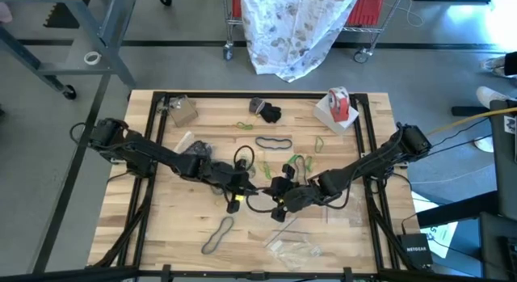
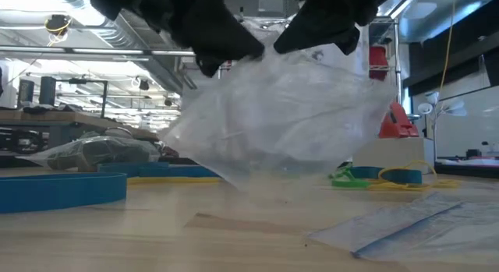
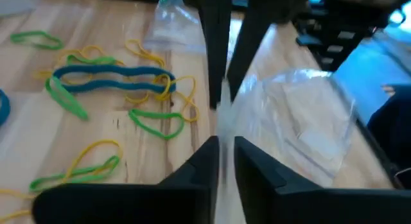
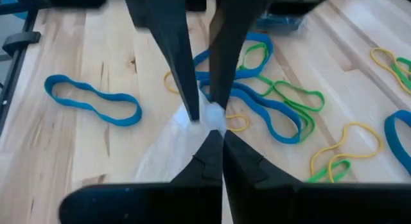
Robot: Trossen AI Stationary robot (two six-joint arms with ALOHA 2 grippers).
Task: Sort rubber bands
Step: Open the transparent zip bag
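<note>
Both arms are meeting over the middle of the table (image 1: pixel 161 233), and between them they are holding a clear bag (image 2: pixel 288 116) off the wood. The right gripper (image 4: pixel 215 135) is pinching one edge of the bag with its fingers together on the plastic. The left gripper (image 3: pixel 226 142) is facing it from the other side, with its fingers nearly together and a fold of the bag lying between them; whether they are gripping the plastic cannot be told. The bands (image 4: pixel 270 102) are lying loose on the table around and behind the grippers: blue, green and yellow loops are tangling together just beside the bag, one blue band (image 4: pixel 93 99) is lying apart on bare wood, and a dark band (image 1: pixel 216 235) is lying toward the near edge. A second clear bag (image 1: pixel 292 248) is lying flat near that edge. A tape roll (image 1: pixel 339 104) is standing at the far right corner.
</note>
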